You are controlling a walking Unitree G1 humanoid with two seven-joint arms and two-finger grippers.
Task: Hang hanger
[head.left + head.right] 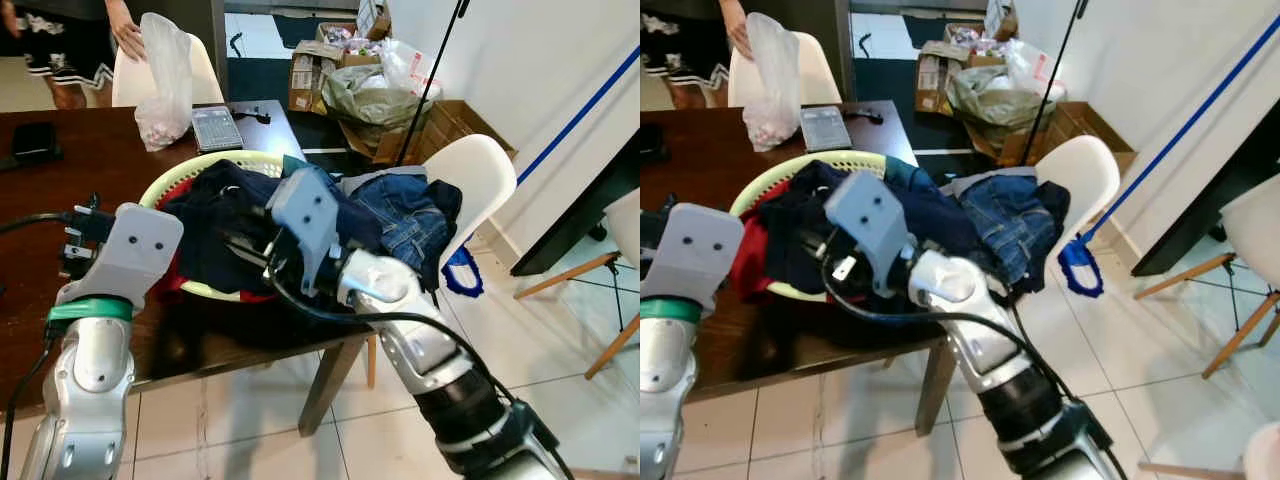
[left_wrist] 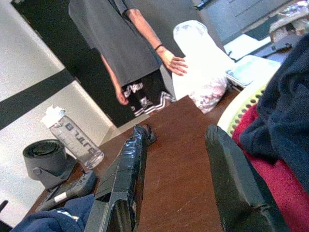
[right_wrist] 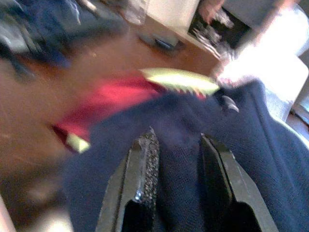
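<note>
A yellow-green laundry basket [image 1: 205, 163] stands on the dark wooden table [image 1: 90, 170], heaped with a navy garment [image 1: 215, 215] and a red one [image 2: 275, 174]. My right gripper [image 3: 176, 142] is open, its fingers spread just over the navy cloth in the basket. My left gripper [image 2: 178, 135] is open above the tabletop, on the left side of the basket. Blue jeans [image 1: 405, 215] hang over a white chair [image 1: 480, 170] at the table's right end. A blue pole with a loop-shaped blue end [image 1: 1080, 265] leans beside that chair. I cannot make out a hanger.
A person [image 2: 120, 43] stands at the table's far side, one hand on a white chair beside a plastic bag [image 1: 165, 80]. A calculator [image 1: 216, 128], a black wallet [image 1: 33, 140], a water bottle [image 2: 72, 137] and a grey roll [image 2: 46, 159] lie on the table. Boxes and bags [image 1: 350, 80] crowd the back wall.
</note>
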